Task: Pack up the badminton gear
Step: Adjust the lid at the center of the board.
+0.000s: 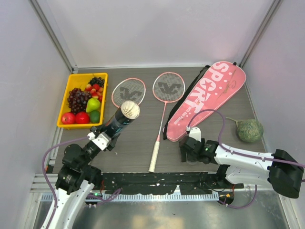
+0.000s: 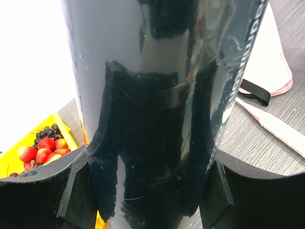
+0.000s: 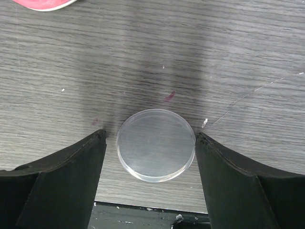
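Note:
My left gripper (image 1: 101, 139) is shut on the long dark tube (image 1: 116, 124) and holds it tilted up off the table; the tube fills the left wrist view (image 2: 157, 95) between my fingers (image 2: 78, 188). The white shuttlecock (image 1: 129, 110) sits in the tube's far open end. Two pink-framed rackets (image 1: 128, 91) (image 1: 168, 87) lie flat mid-table. The pink "SPORT" bag (image 1: 209, 95) lies to their right. My right gripper (image 3: 150, 135) is open, low over the table, with a clear round lid (image 3: 156, 144) lying between its fingers, untouched.
A yellow tray (image 1: 64, 106) of fruit stands at the far left, also in the left wrist view (image 2: 14, 164). A green netted ball (image 1: 250, 130) lies at the right. The lid is close to the table's near edge (image 3: 143, 205). White walls enclose three sides.

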Controlling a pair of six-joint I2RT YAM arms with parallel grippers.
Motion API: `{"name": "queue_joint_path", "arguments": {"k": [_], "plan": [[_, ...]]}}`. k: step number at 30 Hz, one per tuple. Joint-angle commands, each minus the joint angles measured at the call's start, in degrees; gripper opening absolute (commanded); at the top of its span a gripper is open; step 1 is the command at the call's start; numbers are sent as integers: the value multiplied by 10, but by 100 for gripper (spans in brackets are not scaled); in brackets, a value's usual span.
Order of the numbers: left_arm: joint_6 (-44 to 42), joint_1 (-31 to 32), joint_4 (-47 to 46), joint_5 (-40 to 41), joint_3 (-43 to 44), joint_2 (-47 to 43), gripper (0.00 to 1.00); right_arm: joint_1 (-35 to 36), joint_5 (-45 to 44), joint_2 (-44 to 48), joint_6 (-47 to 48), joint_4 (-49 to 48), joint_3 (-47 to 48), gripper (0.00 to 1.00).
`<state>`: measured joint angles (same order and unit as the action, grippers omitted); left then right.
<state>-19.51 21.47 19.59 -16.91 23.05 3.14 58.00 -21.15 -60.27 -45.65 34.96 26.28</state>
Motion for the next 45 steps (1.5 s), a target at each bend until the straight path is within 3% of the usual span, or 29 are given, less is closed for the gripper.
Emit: {"name": "queue_joint_path", "arguments": {"k": [1, 10, 17, 21, 25, 28, 32, 38, 40, 45], "plan": [[2, 1, -49, 6, 3, 4, 0, -1, 20, -1, -23, -4, -6, 77], [2, 1, -48, 6, 3, 4, 0, -1, 20, 35, -18, 4, 3, 64], [3, 1, -47, 7, 3, 3, 0, -1, 22, 43, -1, -16, 23, 63], [2, 1, -47, 8, 3, 3, 0, -3, 22, 58, 27, -78, 36, 61], [2, 1, -47, 8, 3, 1, 0, -25, 50, 78, 85, -195, 25, 59], [1, 1, -47, 12, 2, -1, 0, -60, 128, 103, 95, -330, -3, 57], [2, 1, -48, 13, 3, -1, 0, -120, 276, 103, 78, -597, -82, 56], [-1, 1, -49, 21, 2, -7, 0, -135, 399, -39, 39, -761, -47, 56], [-3, 1, -51, 28, 1, -10, 0, -135, 462, -134, -40, -933, -41, 57], [-4, 1, -50, 37, -1, -13, 0, -134, 544, -351, -243, -1221, 21, 56]]}}
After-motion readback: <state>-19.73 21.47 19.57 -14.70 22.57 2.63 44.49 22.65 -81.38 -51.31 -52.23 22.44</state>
